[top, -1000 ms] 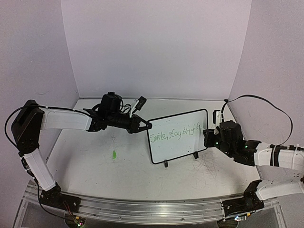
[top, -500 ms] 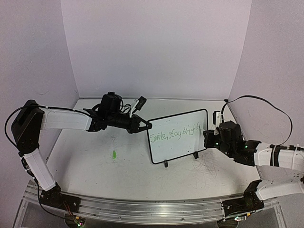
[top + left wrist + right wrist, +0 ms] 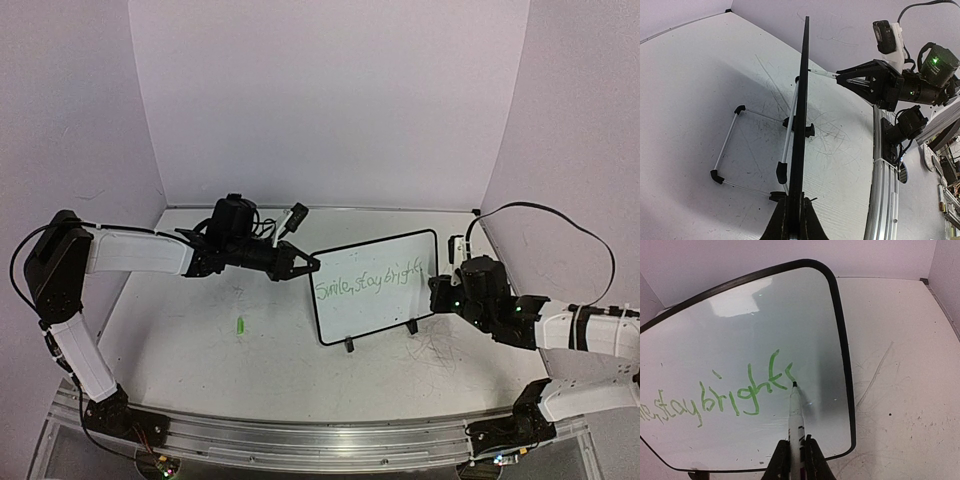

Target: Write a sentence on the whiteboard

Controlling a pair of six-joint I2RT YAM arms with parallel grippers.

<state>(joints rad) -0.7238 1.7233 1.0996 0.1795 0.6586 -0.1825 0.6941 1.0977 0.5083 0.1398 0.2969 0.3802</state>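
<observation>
Whiteboard [image 3: 740, 325], green sentence [image 3: 368, 283], marker [image 3: 796, 415] at end

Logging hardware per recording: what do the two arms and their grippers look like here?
The left arm and right arm have white boxy shells between black joint housings. The left gripper and right gripper are black, tapering to two thin fingers. A black cable loops above the right arm. A green light glows on its wrist, beside a white camera block.
</observation>
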